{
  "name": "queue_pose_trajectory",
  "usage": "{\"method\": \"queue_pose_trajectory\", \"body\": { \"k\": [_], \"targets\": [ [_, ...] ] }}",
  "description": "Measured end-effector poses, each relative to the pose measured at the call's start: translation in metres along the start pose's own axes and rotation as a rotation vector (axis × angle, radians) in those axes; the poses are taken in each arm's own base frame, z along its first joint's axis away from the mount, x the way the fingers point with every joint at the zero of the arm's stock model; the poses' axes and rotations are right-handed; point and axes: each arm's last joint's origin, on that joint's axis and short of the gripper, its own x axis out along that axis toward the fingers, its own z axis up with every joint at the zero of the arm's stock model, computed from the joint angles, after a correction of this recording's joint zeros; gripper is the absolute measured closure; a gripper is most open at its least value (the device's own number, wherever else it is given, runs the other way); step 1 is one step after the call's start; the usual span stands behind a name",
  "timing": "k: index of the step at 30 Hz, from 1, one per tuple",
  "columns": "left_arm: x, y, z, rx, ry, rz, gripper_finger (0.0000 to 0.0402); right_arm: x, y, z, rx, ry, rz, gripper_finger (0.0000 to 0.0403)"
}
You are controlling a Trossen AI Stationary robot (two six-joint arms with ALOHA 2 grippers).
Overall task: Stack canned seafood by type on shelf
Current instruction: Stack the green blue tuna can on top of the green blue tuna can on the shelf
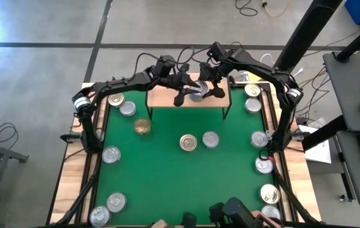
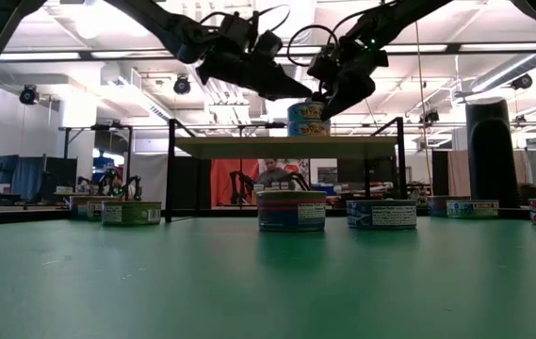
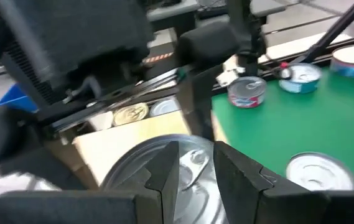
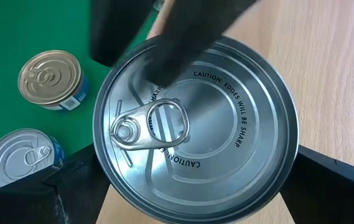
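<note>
While both arms are meeting over shelf [image 1: 167,97] at 12 o'clock, two stacked tins are sitting there. Fourteen tins are lying on mat. Right gripper [image 1: 212,85] spread wide around tin; left gripper [image 1: 186,89] nearly closed, grasping nothing.

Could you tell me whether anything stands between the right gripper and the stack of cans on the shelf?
Nothing lies between them: the right gripper straddles the stack, which stands on the shelf, one finger on either side. The left gripper reaches over the stack's top from the other side, crowding the space above.
</note>
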Motion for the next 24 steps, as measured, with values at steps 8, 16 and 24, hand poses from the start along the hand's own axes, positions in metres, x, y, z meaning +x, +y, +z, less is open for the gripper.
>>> {"method": "queue_pose_trajectory", "body": {
  "k": [8,16,24],
  "targets": [
    [0.002,-0.001,-0.012,0.006,0.036,0.094,0.0316,0.0,0.0,0.0,-0.004,-0.002,0.0,0.0021],
    [0.011,0.0,-0.022,-0.012,0.046,0.082,0.0316,0.0,0.0,0.0,-0.003,0.001,0.001,0.0021],
    [0.021,0.008,-0.03,-0.035,0.067,0.08,0.0316,-0.002,0.0,-0.001,0.028,0.058,-0.037,0.002]
  ]
}}
